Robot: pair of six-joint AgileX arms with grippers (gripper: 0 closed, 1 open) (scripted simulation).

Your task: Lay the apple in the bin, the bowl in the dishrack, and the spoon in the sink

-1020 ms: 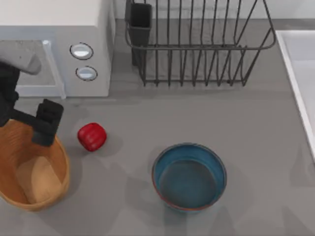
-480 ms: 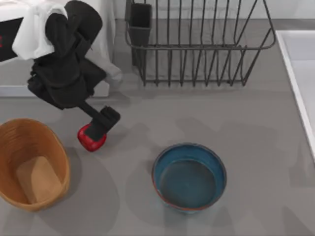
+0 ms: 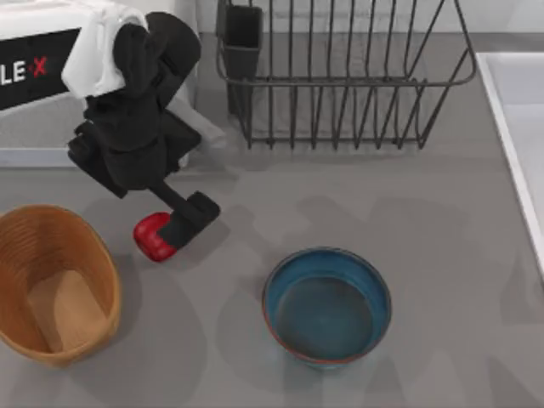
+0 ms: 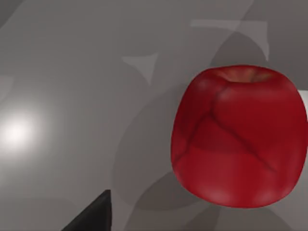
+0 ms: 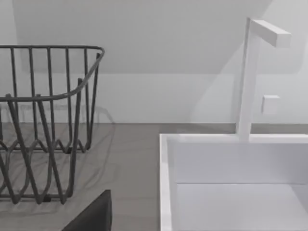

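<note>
The red apple lies on the grey table between the tan bin and the blue bowl. My left gripper reaches down from in front of the microwave to the apple's right side and covers part of it. It is open. In the left wrist view the apple looms close, beside one dark fingertip and not clamped. The wire dishrack stands at the back. The white sink runs along the right edge. The spoon is out of view. My right gripper is parked facing the sink.
A white microwave stands at the back left under my left arm. The dishrack's black cutlery cup is at its left corner. A white faucet rises behind the sink. Open grey tabletop lies between bowl and dishrack.
My left arm swung right from above the bin and came down at the apple, then shifted slightly right. The apple, bowl and bin have not moved.
</note>
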